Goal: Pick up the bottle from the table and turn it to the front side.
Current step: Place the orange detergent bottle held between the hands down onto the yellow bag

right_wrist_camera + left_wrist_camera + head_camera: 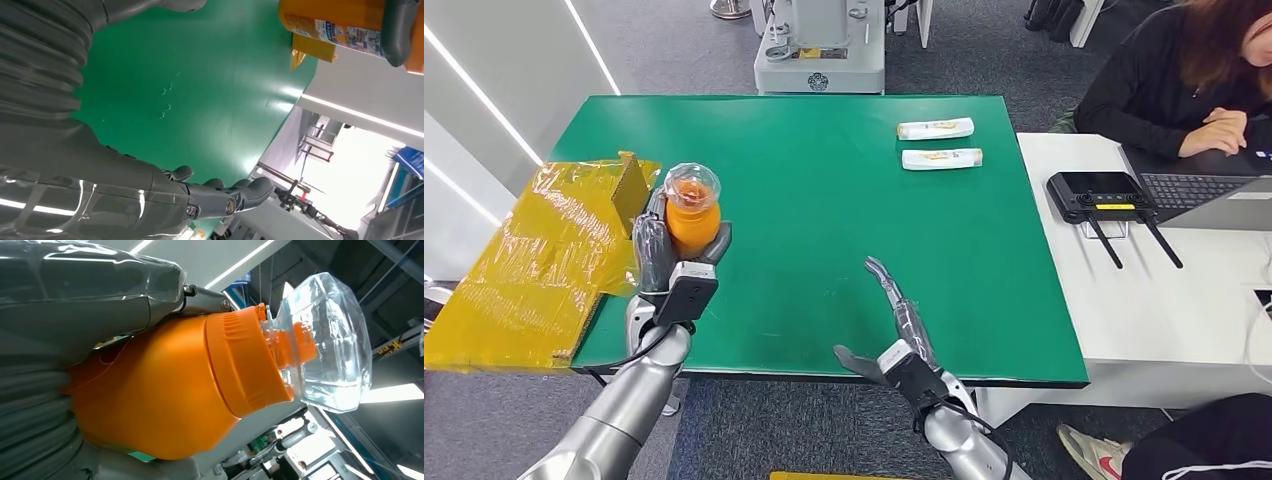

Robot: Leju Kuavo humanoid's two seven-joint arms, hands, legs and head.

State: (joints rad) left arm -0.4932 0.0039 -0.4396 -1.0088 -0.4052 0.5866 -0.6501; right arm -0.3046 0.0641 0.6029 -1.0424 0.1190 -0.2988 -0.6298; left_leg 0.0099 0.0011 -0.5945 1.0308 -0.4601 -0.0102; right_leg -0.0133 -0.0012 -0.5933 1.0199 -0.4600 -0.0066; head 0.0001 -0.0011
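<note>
An orange bottle [692, 222] with a clear faceted cap [692, 184] is held upright above the left part of the green table [824, 180]. My left hand [662, 248] grips its lower body from the near side. In the left wrist view the bottle [170, 390] and its clear cap [325, 340] loom close. The right wrist view catches the bottle's labelled side [340, 25]. My right hand [894, 310] hovers open over the table's near edge, fingers stretched forward, holding nothing; its fingers [225, 197] also appear in the right wrist view.
A yellow-wrapped box [544, 260] stands at the table's left edge. Two white tubes [939, 143] lie at the far right of the green mat. A white desk [1164, 290] to the right carries a black remote controller and a laptop, with a person seated behind it.
</note>
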